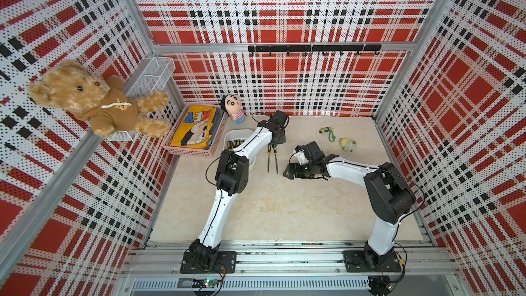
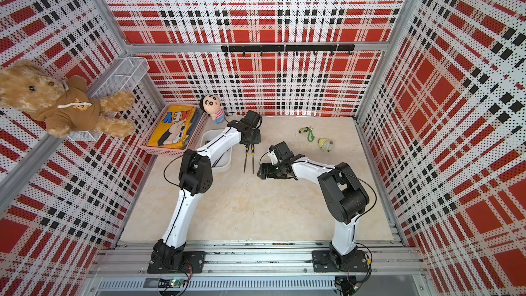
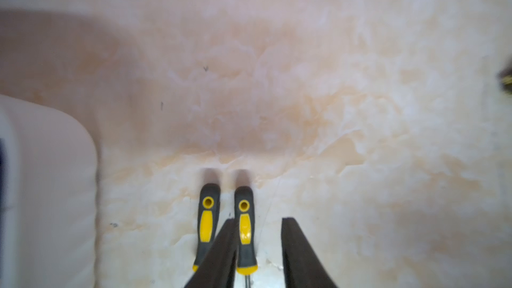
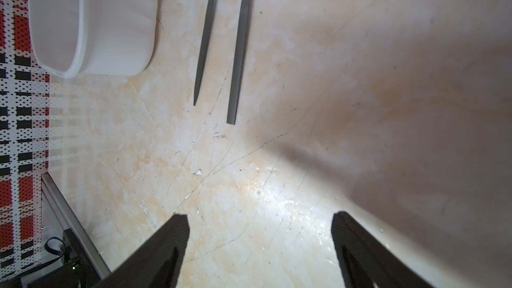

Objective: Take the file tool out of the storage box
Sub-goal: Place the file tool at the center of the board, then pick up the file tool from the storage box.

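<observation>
On the left sits your shallow white plastic storage box (image 1: pixel 239 130) with round corners and smooth walls. More black-and-yellow file handles (image 1: pixel 235 143) lie inside it. Just beside the box, two thin grey metal files lie flat on the shiny, marble-look bench (image 1: pixel 284 209), side by side and not touching. The pointed file (image 3: pixel 207 223) is nearer the box, and the flat file (image 3: pixel 244 228) has a square end. Both have rubbery-looking handles with a little round hole.

Your left tool (image 3: pixel 259 219) is spread a little, up above the flat file's handle. Neither finger touches it, so it is not pinching. I think this step is letting go: lift straight up, so that neither finger rolls the round handle.

Your right tool (image 4: pixel 260 214) is spread wide near the file tips and holds nothing.
</observation>
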`<state>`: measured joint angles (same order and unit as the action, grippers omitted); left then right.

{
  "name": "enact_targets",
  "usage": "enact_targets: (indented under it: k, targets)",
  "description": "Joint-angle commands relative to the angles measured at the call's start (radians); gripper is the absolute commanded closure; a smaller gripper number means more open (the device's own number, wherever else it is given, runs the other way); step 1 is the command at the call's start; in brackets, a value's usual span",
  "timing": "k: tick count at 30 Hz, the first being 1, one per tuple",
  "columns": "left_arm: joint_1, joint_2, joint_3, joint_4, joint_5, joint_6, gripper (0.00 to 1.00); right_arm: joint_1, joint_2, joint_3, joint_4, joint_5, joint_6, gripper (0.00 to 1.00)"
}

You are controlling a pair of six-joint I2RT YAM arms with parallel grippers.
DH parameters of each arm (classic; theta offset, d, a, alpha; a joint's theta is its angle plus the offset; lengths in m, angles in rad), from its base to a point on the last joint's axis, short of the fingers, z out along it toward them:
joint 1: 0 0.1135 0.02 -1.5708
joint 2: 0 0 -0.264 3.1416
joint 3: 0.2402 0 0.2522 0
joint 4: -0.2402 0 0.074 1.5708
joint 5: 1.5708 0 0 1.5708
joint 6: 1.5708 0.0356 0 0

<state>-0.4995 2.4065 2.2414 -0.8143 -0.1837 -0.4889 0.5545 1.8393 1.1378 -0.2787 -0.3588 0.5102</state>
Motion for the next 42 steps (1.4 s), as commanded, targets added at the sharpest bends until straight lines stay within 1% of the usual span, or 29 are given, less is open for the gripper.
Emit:
enact_targets:
  k: [1, 4, 9, 14, 16, 17, 18, 21, 25, 30, 37, 42]
  targets:
    - [0.008, -0.128, 0.024, 0.02, 0.007, -0.001, 0.66, 0.013, -0.004, 0.022, 0.001, 0.001, -0.01, 0.11]
    - [0.05, -0.175, -0.068, 0.021, 0.013, 0.004, 0.66, 0.021, 0.001, 0.031, -0.004, 0.006, -0.014, 0.11]
    - [0.143, -0.245, -0.252, 0.03, -0.034, 0.036, 0.66, 0.027, 0.007, 0.037, -0.008, 0.008, -0.019, 0.11]
    - [0.229, -0.27, -0.341, 0.049, -0.055, 0.06, 0.66, 0.028, 0.018, 0.045, -0.008, 0.004, -0.019, 0.12]
    - [0.245, -0.266, -0.355, 0.049, -0.07, 0.059, 0.66, 0.028, 0.023, 0.049, -0.01, 0.003, -0.02, 0.12]
    - [0.284, -0.261, -0.359, 0.047, -0.081, 0.054, 0.66, 0.03, 0.024, 0.051, -0.012, 0.003, -0.021, 0.12]
    - [0.298, -0.255, -0.36, 0.048, -0.092, 0.049, 0.66, 0.03, 0.026, 0.052, -0.013, 0.003, -0.02, 0.12]
    - [0.319, -0.224, -0.354, 0.047, -0.114, 0.043, 0.66, 0.03, 0.032, 0.058, -0.015, 0.0, -0.022, 0.12]
    - [0.321, -0.163, -0.328, 0.036, -0.131, 0.046, 0.66, 0.03, 0.043, 0.065, -0.019, -0.005, -0.022, 0.12]
    - [0.322, -0.113, -0.328, 0.027, -0.17, 0.032, 0.67, 0.03, 0.05, 0.07, -0.022, -0.006, -0.022, 0.12]
    - [0.323, -0.101, -0.335, 0.021, -0.223, 0.013, 0.67, 0.032, 0.06, 0.071, -0.02, -0.009, -0.022, 0.12]
    - [0.328, -0.089, -0.339, 0.021, -0.23, 0.007, 0.67, 0.032, 0.067, 0.071, -0.019, -0.011, -0.022, 0.12]
